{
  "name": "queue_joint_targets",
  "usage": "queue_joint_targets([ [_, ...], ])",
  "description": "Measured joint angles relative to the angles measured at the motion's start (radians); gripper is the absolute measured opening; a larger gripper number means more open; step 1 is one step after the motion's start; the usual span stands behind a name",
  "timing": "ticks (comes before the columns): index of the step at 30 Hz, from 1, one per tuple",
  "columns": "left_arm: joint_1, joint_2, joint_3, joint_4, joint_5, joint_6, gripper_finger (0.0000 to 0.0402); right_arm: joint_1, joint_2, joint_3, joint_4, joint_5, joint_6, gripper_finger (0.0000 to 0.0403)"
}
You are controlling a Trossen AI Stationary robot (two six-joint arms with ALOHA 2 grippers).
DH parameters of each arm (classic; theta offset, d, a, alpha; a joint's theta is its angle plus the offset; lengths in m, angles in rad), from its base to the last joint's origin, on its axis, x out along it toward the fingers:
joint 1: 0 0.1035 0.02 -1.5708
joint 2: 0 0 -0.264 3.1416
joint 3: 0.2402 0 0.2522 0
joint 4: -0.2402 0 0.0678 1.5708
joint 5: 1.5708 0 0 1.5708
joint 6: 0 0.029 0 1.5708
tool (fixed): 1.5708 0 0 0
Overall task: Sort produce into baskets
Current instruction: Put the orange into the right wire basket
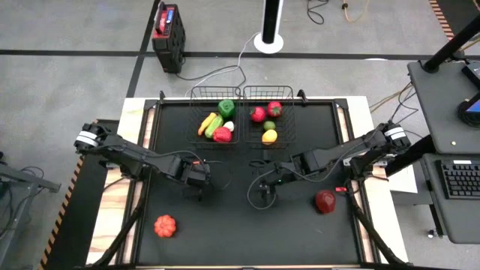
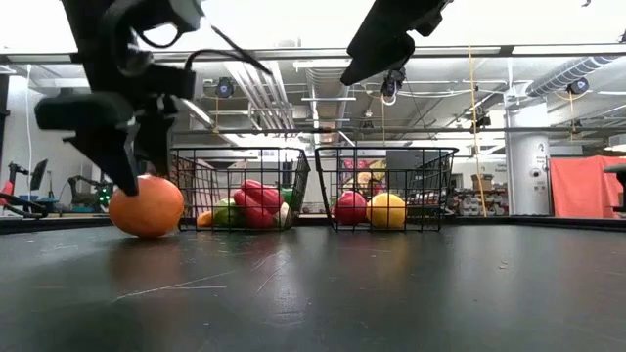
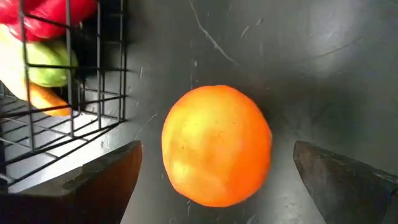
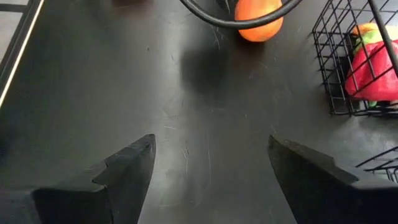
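A round orange fruit point(image 3: 211, 137) rests on the black table just in front of the left wire basket point(image 1: 217, 114). My left gripper point(image 3: 217, 149) is open and points steeply down, one finger on each side of the orange with a gap at both; in the low view it point(image 2: 132, 161) hangs over the fruit point(image 2: 147, 207). From above the gripper point(image 1: 201, 189) hides the orange. My right gripper point(image 4: 211, 140) is open over bare table at the middle point(image 1: 264, 184), holding nothing. Both baskets, left and right point(image 1: 268, 112), hold several produce pieces.
A dark red apple point(image 1: 325, 201) lies on the table at the right. A ribbed orange-red piece point(image 1: 165, 226) lies near the front left. A black cable point(image 4: 236, 18) loops over the table between the two grippers. The near half of the table point(image 1: 247, 240) is otherwise bare.
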Motion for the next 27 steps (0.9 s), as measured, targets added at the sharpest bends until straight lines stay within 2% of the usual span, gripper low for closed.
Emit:
queue_joint_targets([
  [12, 0.02, 0.0, -0.143, 0.167, 0.0, 0.006, 0.0396, 0.0, 0.0, 0.0, -0.005, 0.0, 0.006, 0.0309],
  [18, 0.019, 0.0, -0.153, 0.216, -0.006, 0.007, 0.0375, 0.0, 0.0, 0.0, -0.006, 0.0, 0.02, 0.0303],
  [22, 0.019, 0.0, -0.151, 0.221, -0.01, 0.013, 0.0355, 0.0, 0.0, 0.0, -0.006, 0.0, 0.02, 0.0299],
  [27, 0.019, -0.001, -0.148, 0.219, -0.01, 0.007, 0.0293, 0.0, 0.0, 0.0, -0.006, 0.0, 0.02, 0.0304],
])
